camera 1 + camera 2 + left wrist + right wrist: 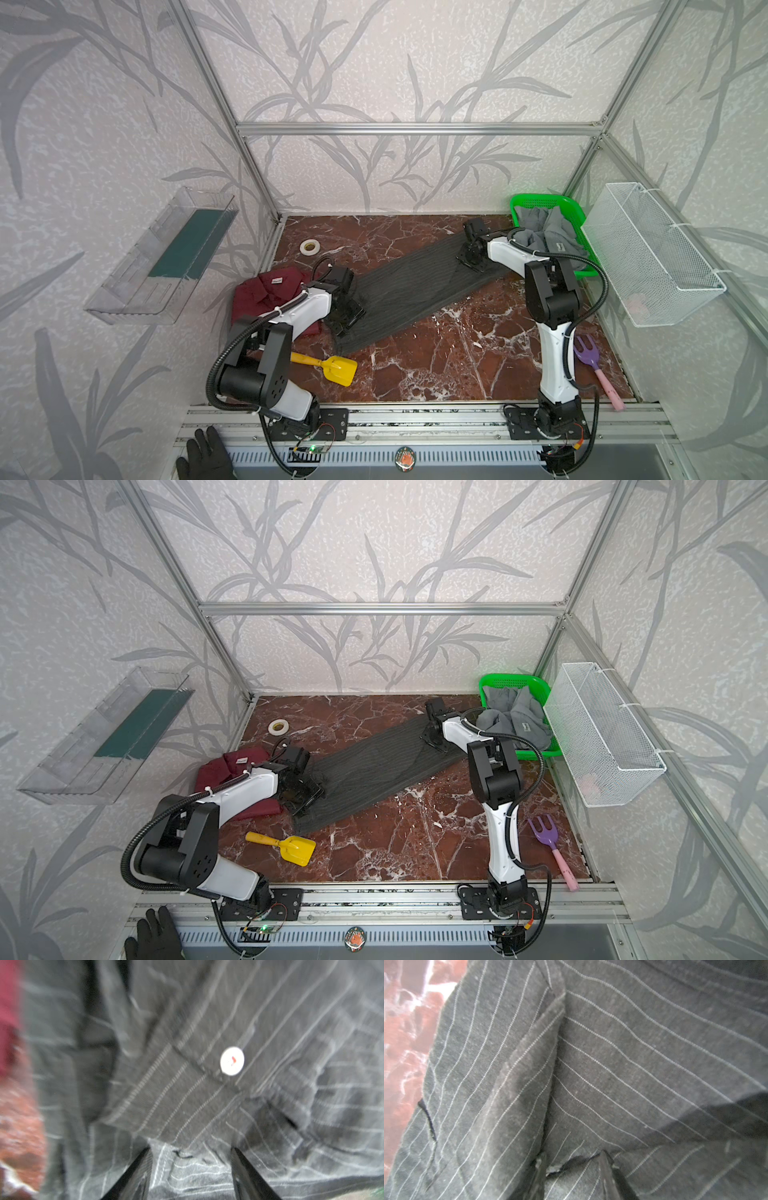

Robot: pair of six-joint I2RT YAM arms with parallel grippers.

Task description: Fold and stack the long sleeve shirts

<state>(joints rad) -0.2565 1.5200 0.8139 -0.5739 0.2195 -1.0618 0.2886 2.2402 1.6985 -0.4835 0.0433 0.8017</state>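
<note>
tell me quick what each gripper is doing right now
left gripper: open over the pinstriped shirt
right gripper: open over the pinstriped shirt too

Dark charcoal pinstriped shirt (415, 286), maroon shirt (257, 295), light grey shirt (536, 232), green basket (536, 199), red-brown marbled tabletop (436, 365)

Both top views are bright and evenly lit with soft, diffuse light, so shadows on the marble tabletop (436, 365) are weak and there is no hard glare. The wide lens splays the frame posts (210, 83) outward toward the corners. The left wrist view is smeared with blur: the pinstriped shirt (187, 1095) is soft throughout, the white button (232, 1060) is its clearest spot, and the maroon shirt (8, 1012) at the margin is a mere wash of colour. The right wrist view is sharper — stripes crisp at its centre — with a dark shadow across one corner and the marble washed out to pale pink.
</note>
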